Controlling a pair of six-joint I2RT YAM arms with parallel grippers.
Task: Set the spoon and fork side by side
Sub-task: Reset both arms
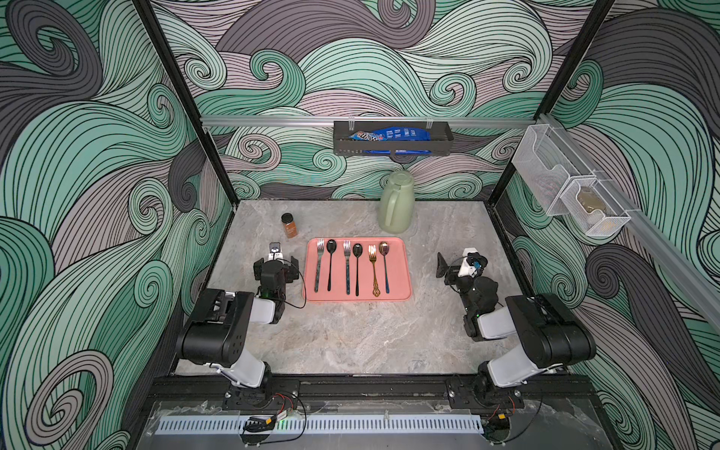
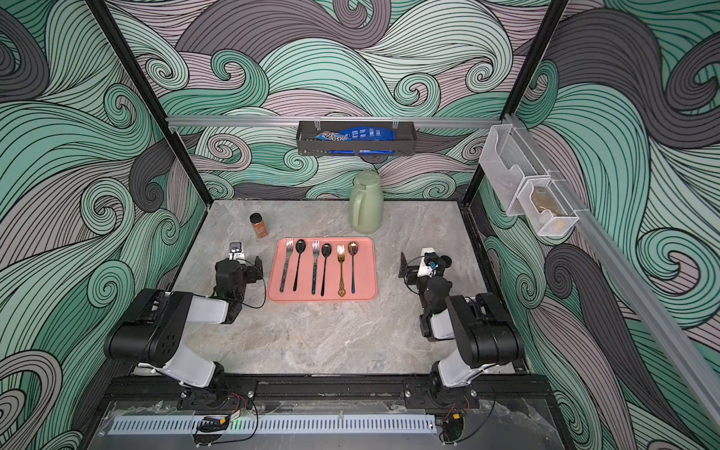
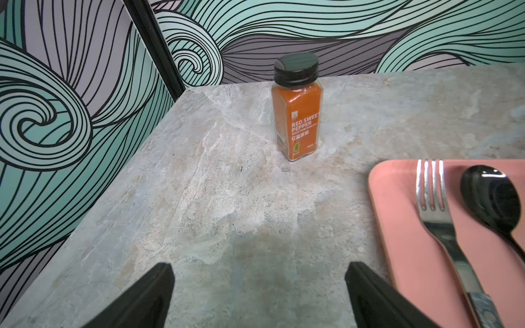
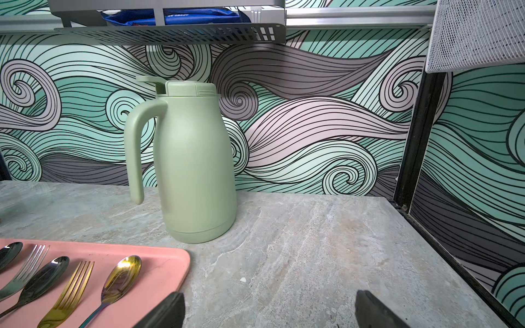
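Neatly, three forks [image 1: 320,246] and three spoons [image 1: 331,246] line the pink tray [image 1: 399,270] — left gripper [image 3: 258,269], right gripper [image 4: 270,295] both gape.

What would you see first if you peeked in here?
A flat pink tray in the middle of the grey marble table, with forks and spoons lined up in a neat row. Behind it stands a tall pale green jug, with a small black-capped orange spice jar farther left.
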